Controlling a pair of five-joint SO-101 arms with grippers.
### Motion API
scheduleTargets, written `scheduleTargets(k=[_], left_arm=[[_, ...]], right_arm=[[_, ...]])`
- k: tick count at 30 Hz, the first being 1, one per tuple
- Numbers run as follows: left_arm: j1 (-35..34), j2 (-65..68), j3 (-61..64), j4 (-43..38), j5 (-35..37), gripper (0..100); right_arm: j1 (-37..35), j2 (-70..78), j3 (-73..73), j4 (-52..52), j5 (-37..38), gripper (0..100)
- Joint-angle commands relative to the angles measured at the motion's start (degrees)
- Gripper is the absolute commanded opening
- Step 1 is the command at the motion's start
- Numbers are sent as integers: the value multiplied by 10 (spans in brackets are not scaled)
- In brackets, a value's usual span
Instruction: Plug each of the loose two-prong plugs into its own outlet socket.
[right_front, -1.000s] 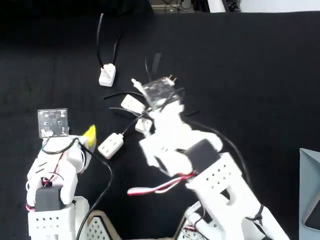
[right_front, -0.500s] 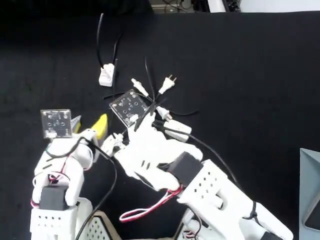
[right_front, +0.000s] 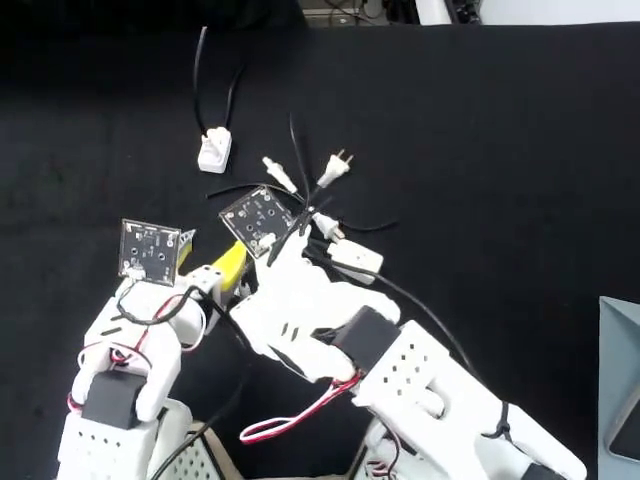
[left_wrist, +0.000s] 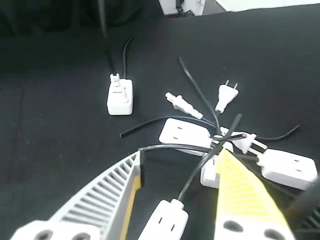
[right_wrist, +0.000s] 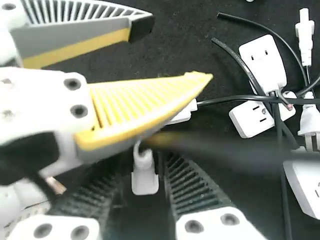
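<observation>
— What is being held at the right gripper?

— A white plug is being clenched between its black fingers, low over the counter. Over the last second that arm is being kept nearly still, by the tangle of cords.

— And the left gripper?

— It is being kept released, spread wide. It is being shifted rightward, so an outlet socket is now being straddled by its grey and yellow fingers. A second ago that socket was lying just beside the gripper, not between its fingers.

— What is being signalled for the task?

— Plug and socket are being brought near each other: the yellow finger is lying just ahead of the held plug. By this judgement, the socket is being readied for steadying, so that the prongs can be pushed in.

— What is being left undone?

— A loose plug and a second loose plug are lying by the tangle. The far socket is already being occupied.
</observation>
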Motion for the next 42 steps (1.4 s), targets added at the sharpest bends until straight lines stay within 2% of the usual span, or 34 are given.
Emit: scheduleTargets(k=[1, 6, 10, 14, 19, 23, 34, 42], left_arm=[[25, -4, -59, 41, -5, 241], [32, -4, -83, 76, -5, 241], [-13, -4, -87, 70, -5, 242], [-125, -4, -95, 40, -1, 242], [-283, -4, -67, 44, 1, 242], [-354, -4, -10, 44, 1, 242], [-364, -4, 57, 43, 1, 242], [-364, -4, 61, 43, 1, 242]], right_arm=[[-3, -7, -3, -13, 2, 11], [-2, -7, -3, -13, 1, 11], [17, -7, -3, -14, 1, 11], [41, -6, 4, -41, 3, 11], [41, -2, 50, -140, 13, 11], [41, 44, 66, -218, 30, 11], [40, 242, 19, -344, 4, 11], [-3, 271, 17, -363, 4, 11]])
